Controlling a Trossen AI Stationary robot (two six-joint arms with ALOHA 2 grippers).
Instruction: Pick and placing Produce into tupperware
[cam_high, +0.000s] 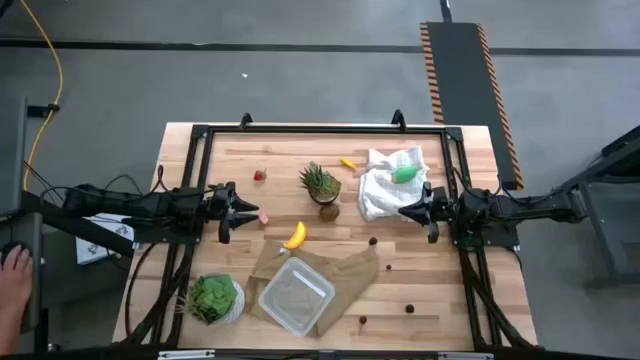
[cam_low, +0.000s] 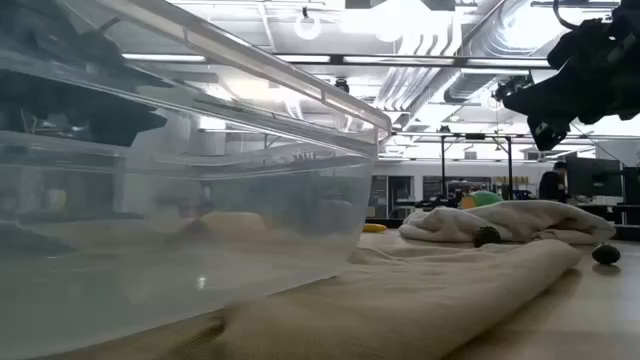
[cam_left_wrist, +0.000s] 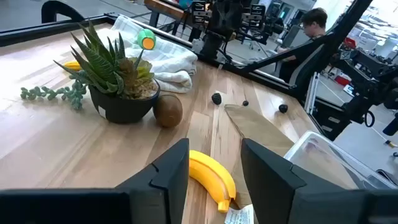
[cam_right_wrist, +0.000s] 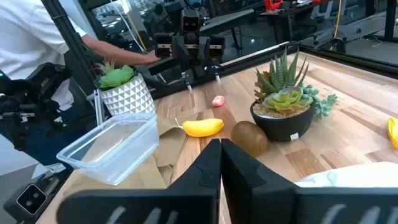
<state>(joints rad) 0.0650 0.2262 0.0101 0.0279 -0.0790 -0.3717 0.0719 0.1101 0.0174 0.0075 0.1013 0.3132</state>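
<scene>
The left gripper (cam_high: 226, 211), fingers parted and empty, hovers near the tabletop's left edge, pointing at the banana (cam_high: 295, 235) just ahead, whose long axis runs diagonally. It is nearer than the clenched right gripper (cam_high: 405, 210). The tupperware (cam_high: 296, 296) sits by the front edge.

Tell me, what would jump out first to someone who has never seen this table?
Probably the spiky potted plant at the table's middle, with a brown kiwi beside it. Near it a yellow banana lies ahead of the left tool, whose fingers stand apart. At the near edge, the clear tupperware sits empty on a brown cloth.
</scene>
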